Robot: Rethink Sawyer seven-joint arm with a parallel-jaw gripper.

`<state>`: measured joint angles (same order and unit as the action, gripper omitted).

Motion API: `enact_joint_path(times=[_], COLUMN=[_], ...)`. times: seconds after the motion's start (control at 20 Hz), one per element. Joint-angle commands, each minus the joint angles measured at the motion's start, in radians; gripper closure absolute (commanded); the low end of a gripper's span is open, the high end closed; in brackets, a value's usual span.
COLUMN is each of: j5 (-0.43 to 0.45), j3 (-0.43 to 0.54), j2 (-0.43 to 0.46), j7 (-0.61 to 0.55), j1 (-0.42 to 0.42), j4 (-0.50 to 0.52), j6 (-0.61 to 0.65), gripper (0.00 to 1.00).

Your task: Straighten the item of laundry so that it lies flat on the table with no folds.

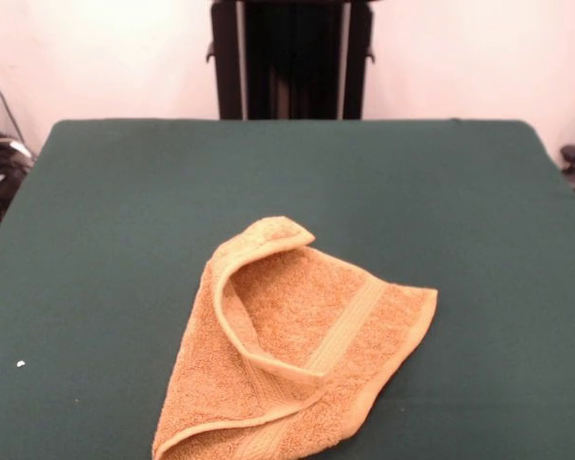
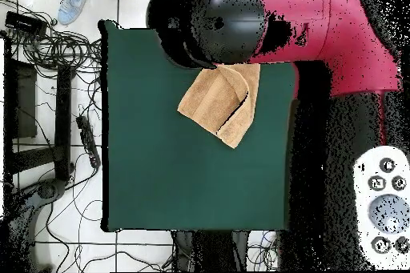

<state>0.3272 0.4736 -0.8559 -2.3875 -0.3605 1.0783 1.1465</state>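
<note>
Frankly, the hand: only the overhead view shows it, from above, and I cannot tell how far open it is or whether it has hold of anything.
Arm [image 2: 320,30]: seen only from overhead, a big red and black mass across the top of the picture; its red part covers one desk corner and its round black part the towel's upper edge.
Towel [image 1: 297,355]: orange-tan, lying on the desk close to the edge nearest the front camera and a little to one side of the middle; not flat.
Folds: one side is turned over onto the rest, making a curved lip and an open pocket; a ribbed band runs slantwise across the exposed face.
Cut off: the towel's lowest corner runs out of the front picture's bottom edge.
Overhead towel [image 2: 220,102]: a folded wedge, its upper edge hidden under the arm.
Desk [image 1: 125,240]: dark green cloth, far larger than the towel.
Speck [image 1: 20,364]: small, white, on the cloth well apart from the towel.
Floor: tangled cables [image 2: 48,62] beside the desk.
</note>
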Motion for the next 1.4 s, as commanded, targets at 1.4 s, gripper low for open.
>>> enact_joint_path(times=[1.4], j5=[0.008], j3=[-0.042], j2=[0.216], j7=[0.042], j1=[0.039], j4=[0.031], j6=[0.030], gripper=[0.00])
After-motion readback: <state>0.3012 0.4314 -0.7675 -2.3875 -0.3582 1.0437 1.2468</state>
